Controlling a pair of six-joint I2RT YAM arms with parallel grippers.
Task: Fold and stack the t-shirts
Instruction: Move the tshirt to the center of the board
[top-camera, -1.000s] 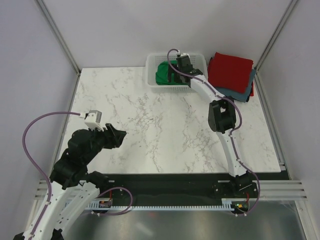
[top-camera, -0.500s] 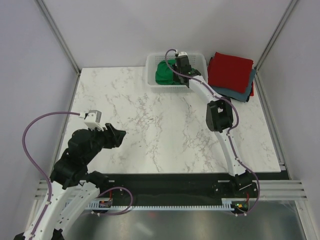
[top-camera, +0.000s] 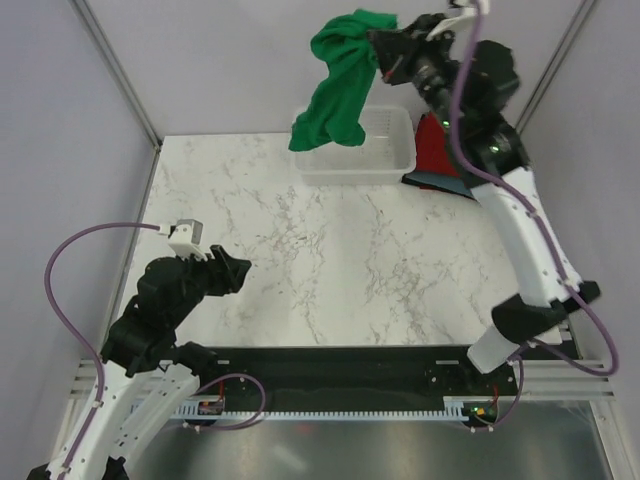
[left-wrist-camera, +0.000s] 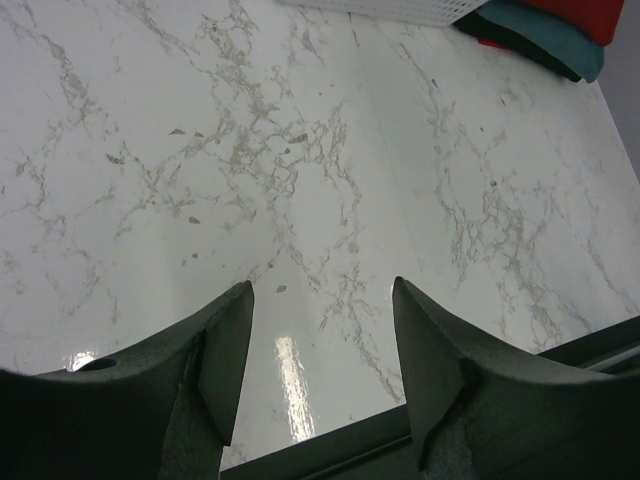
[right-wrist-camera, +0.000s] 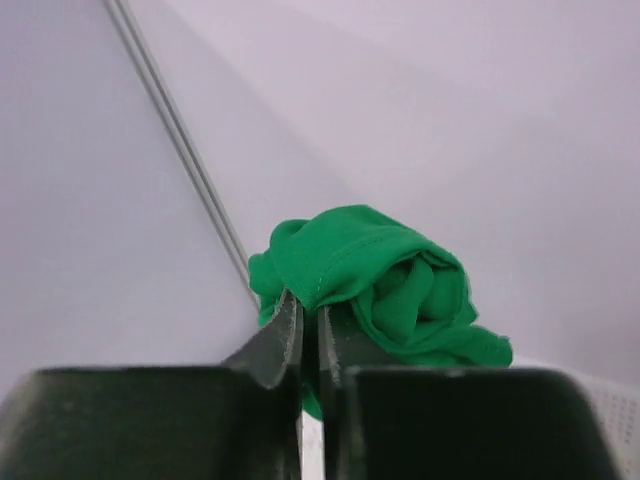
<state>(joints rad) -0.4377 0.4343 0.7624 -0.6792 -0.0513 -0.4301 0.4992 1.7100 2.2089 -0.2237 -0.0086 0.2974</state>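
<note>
A bright green t-shirt (top-camera: 340, 80) hangs high above the white basket (top-camera: 360, 160), bunched and dangling from my right gripper (top-camera: 381, 47), which is shut on its hem. In the right wrist view the green t-shirt (right-wrist-camera: 390, 270) drapes over the nearly closed fingertips (right-wrist-camera: 309, 312). Folded red and grey-blue t-shirts (top-camera: 432, 160) lie stacked right of the basket, mostly hidden behind my right arm; their edge shows as a red and teal stack (left-wrist-camera: 560, 30) in the left wrist view. My left gripper (top-camera: 238, 270) hovers open over the marble table near its front left, with nothing between its fingers (left-wrist-camera: 320, 300).
The marble table (top-camera: 330, 260) spreads between the arms. Its dark front edge (left-wrist-camera: 560, 350) lies close under the left gripper. Grey walls and metal frame posts (top-camera: 115, 70) enclose the sides and back. The basket stands at the back centre.
My right gripper closed on the green t-shirt inside the basket and lifted it high above the basket. The left arm has not moved.
</note>
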